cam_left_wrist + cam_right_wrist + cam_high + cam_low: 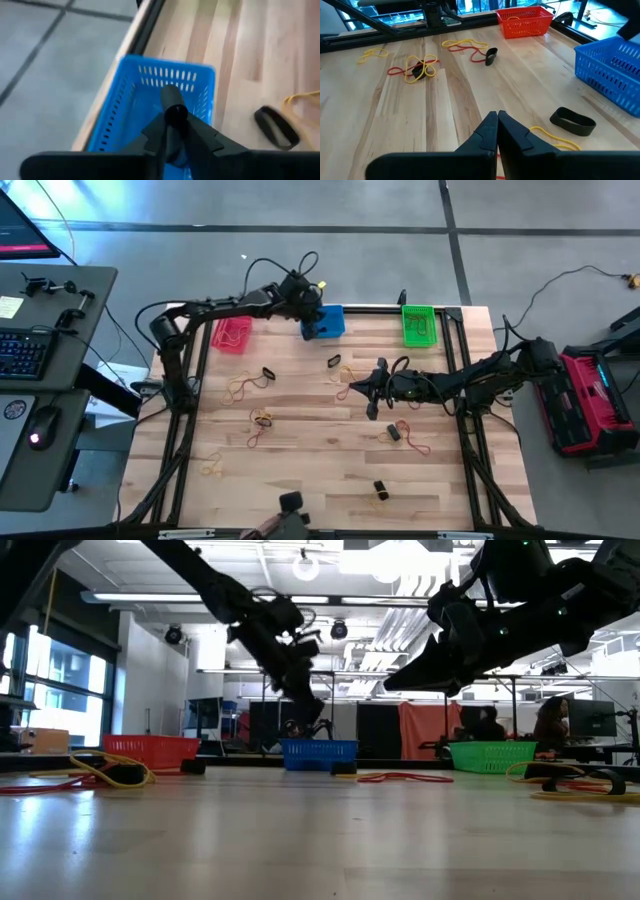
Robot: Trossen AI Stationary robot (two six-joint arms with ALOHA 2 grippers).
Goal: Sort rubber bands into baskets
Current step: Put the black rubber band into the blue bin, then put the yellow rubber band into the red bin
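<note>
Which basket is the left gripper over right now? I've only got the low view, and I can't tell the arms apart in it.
Observer: From above, the left gripper hangs over the blue basket, the middle one at the far edge.
Operator: And where is the right gripper?
Observer: The right gripper is shut, low over the middle of the table.
Operator: Is any band close to it?
Observer: Yes. Its wrist view shows a black band lying flat on the wood just ahead, next to a yellow band.
</note>
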